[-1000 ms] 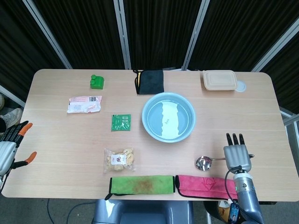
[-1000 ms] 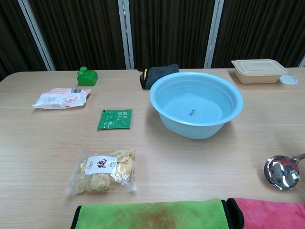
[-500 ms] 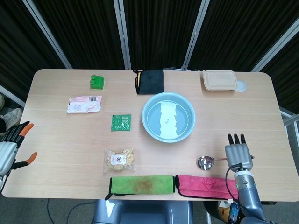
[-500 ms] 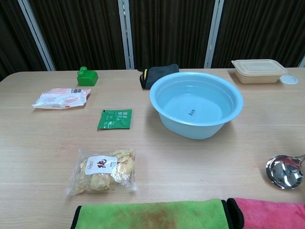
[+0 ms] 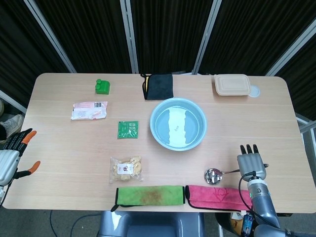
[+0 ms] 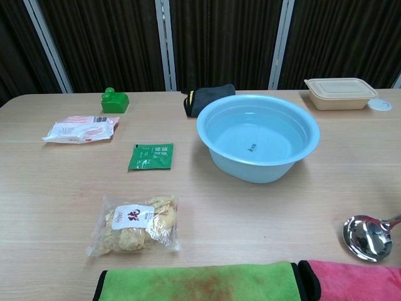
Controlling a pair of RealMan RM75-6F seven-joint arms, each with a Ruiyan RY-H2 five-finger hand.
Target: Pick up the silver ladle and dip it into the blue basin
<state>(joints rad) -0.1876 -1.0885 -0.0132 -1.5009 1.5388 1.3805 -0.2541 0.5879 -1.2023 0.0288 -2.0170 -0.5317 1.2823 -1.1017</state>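
- At the far left edge of the head view, the left hand [image 5: 11,157] hangs beside the table; its orange-tipped fingers are spread, holding nothing.
- Near the middle sits the round blue basin [image 5: 178,124], with water inside.
- Low and to the right lies the shiny silver ladle [image 5: 214,175], its bowl just above the pink cloth [image 5: 217,196].
- The right hand [image 5: 252,163] covers the ladle's handle end; fingers partly curled, side by side. Whether it grips, I cannot tell.

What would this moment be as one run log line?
phase: grasping | right hand on ladle handle | ladle bowl near pink cloth | blue basin untouched | left hand idle
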